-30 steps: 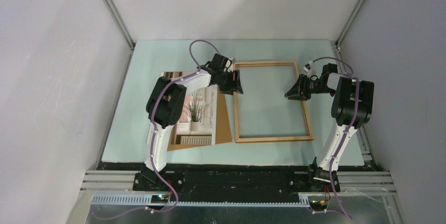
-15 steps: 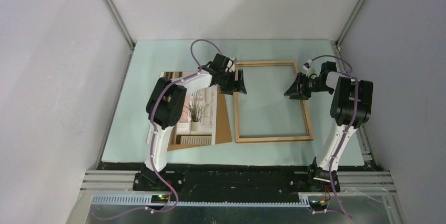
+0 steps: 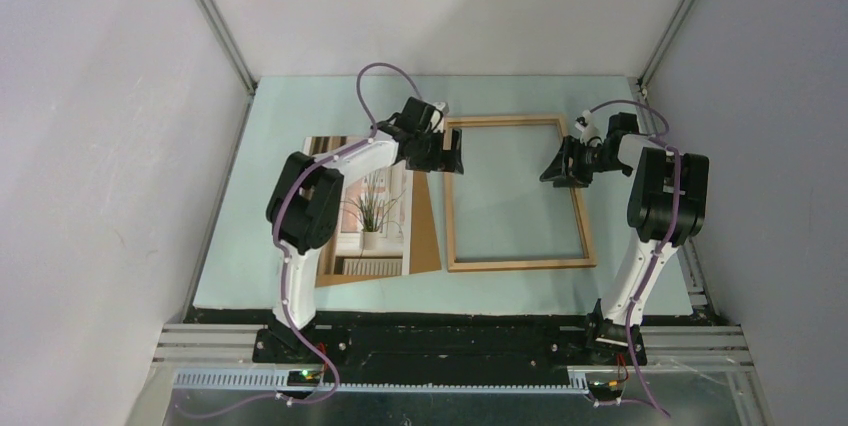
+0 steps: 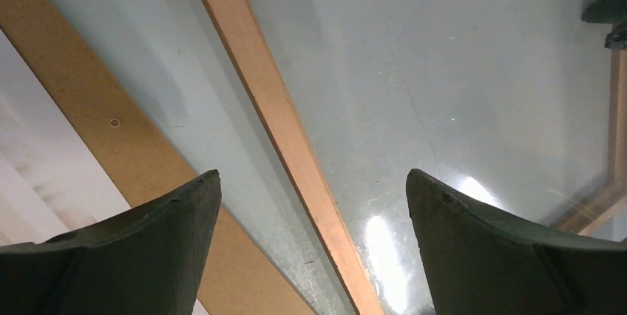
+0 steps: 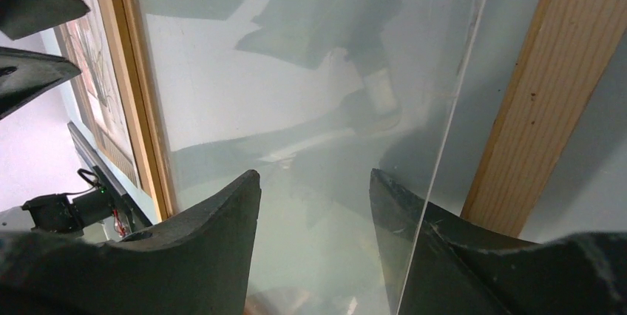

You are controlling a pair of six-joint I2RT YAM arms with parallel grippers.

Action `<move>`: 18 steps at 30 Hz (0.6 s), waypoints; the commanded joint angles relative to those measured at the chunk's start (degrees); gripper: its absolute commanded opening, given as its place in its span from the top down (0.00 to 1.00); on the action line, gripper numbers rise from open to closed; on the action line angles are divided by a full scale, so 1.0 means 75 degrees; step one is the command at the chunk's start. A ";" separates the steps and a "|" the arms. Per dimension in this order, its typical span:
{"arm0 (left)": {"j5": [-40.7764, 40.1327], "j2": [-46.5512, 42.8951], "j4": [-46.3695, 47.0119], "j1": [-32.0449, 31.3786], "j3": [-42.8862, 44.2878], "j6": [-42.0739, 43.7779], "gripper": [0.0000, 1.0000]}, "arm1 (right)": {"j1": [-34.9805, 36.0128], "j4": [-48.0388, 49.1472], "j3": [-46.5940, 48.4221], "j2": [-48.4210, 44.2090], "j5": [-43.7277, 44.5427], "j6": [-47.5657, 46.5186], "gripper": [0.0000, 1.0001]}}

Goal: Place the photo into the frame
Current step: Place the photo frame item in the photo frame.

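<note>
The frame (image 3: 520, 264) lies flat on the pale green table (image 3: 300, 106), a little right of the table's middle, with its long sides running away from the arm bases. A clear, reflective pane (image 3: 515, 201) sits inside it. In the right wrist view the pane's edge runs just inside the frame's right rail. The photo (image 3: 375, 211) lies face up just left of the frame, resting on the plain brown backing board (image 3: 425, 231). The board's right edge lies close along the frame's left rail without touching it, and a strip of bare table shows between them in the left wrist view. The left arm partly covers the photo's far end. The left gripper (image 3: 452, 153) is above the far end of the frame's left rail with its jaws spread wide and released. The rail passes below the gap between its dark fingers (image 4: 148, 248), and nothing is grasped. The right gripper (image 3: 555, 168) is just inside the frame's right rail, toward its far end, and points down at the pane. Its jaws are parted and clamp nothing. Whether one finger touches the pane's edge cannot be told.
</note>
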 commanded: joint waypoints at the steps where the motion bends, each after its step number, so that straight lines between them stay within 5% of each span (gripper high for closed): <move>1: -0.0347 -0.0704 0.0032 -0.0354 0.0183 0.0629 0.00 | 0.0088 0.0045 0.0216 -0.0303 0.0469 -0.0271 0.39; 18: 0.1268 0.0869 0.0030 -0.1682 0.2436 0.0557 0.00 | 0.0166 0.0078 0.0216 -0.0271 0.0654 -0.0217 0.39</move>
